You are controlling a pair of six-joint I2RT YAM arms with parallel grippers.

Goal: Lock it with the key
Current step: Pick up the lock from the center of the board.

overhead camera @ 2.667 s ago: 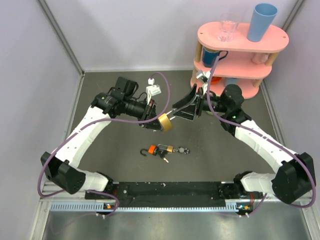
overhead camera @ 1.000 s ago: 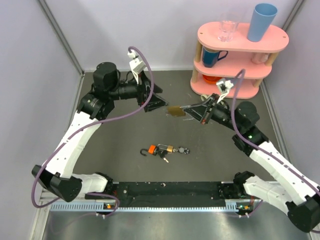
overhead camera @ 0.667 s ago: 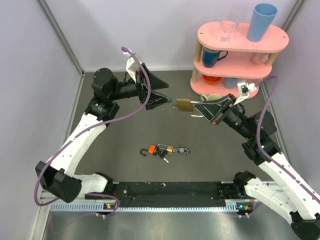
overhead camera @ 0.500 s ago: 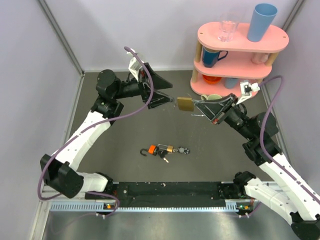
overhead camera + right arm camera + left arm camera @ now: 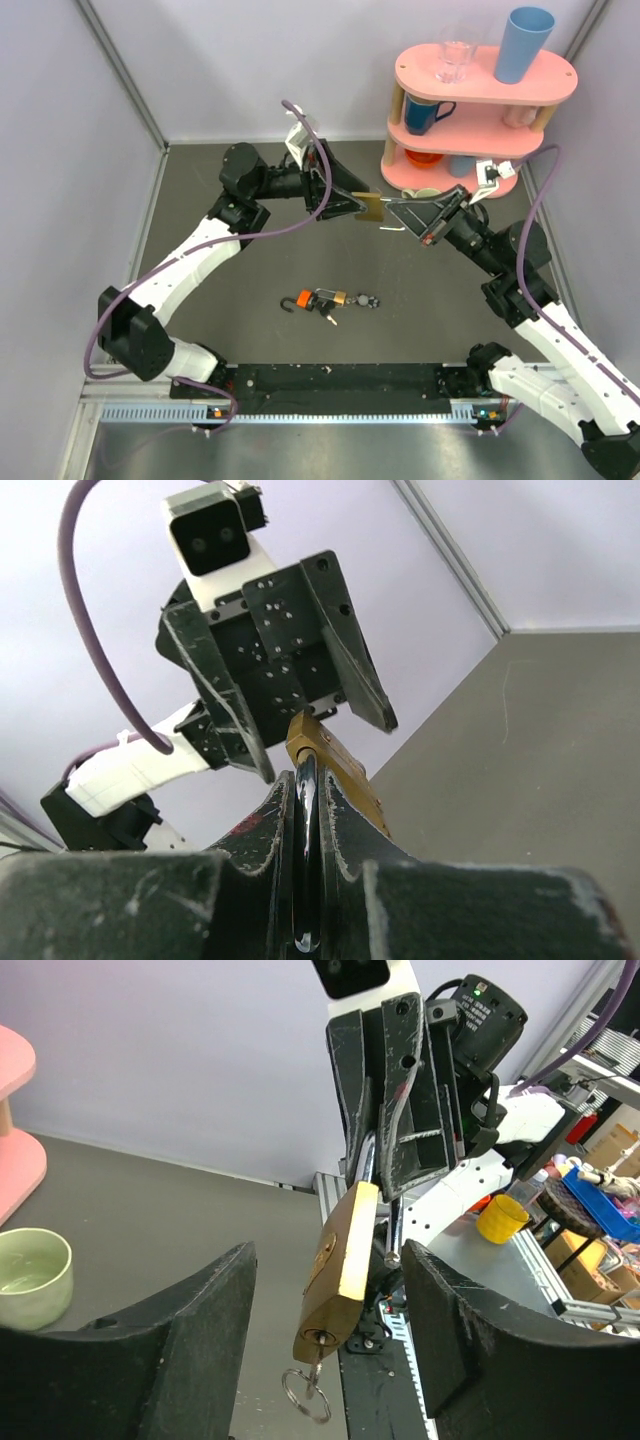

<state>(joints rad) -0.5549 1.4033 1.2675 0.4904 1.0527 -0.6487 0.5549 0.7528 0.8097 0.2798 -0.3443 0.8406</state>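
Note:
A large brass padlock (image 5: 368,208) hangs in the air above the middle of the table. My right gripper (image 5: 396,212) (image 5: 305,780) is shut on its silver shackle (image 5: 305,860). My left gripper (image 5: 350,203) (image 5: 328,1260) faces it and stands open. Its fingers (image 5: 215,1320) flank the brass body (image 5: 338,1260) with a gap on each side. A small silver key on a wire ring (image 5: 318,1352) sits in the keyhole. Another key lies in a tiny bunch (image 5: 328,318) on the table, beside the orange-and-black padlock (image 5: 303,299).
A tiny brass padlock on a ring (image 5: 342,297) lies next to the orange-and-black one. A pink tiered shelf (image 5: 480,90) with a blue cup (image 5: 527,45) and a glass (image 5: 455,62) stands at the back right. A green bowl (image 5: 30,1275) sits at its foot.
My left gripper has moved right to the padlock and its jaws have widened around the brass body. The right gripper has carried the lock slightly right and holds it there.

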